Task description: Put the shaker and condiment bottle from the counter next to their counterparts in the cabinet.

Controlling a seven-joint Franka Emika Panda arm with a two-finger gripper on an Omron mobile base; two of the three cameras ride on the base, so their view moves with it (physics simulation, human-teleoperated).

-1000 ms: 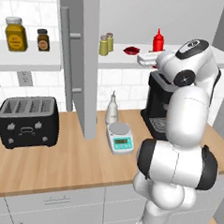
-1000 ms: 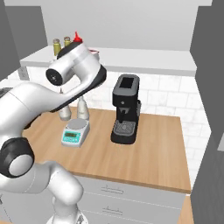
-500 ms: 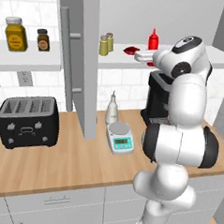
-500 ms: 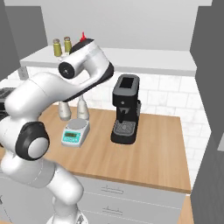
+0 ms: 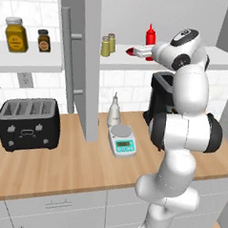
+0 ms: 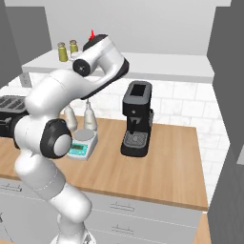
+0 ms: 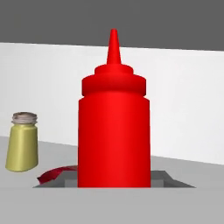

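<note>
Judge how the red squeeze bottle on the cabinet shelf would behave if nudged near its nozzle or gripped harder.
The bottle is tall and slim and stands upright, so a push near the nozzle would probably tip it. Its round body would then likely roll toward the shaker beside it. Being a squeeze bottle with a smooth, glossy wall, it may give and slip a little under a harder grip.
</note>
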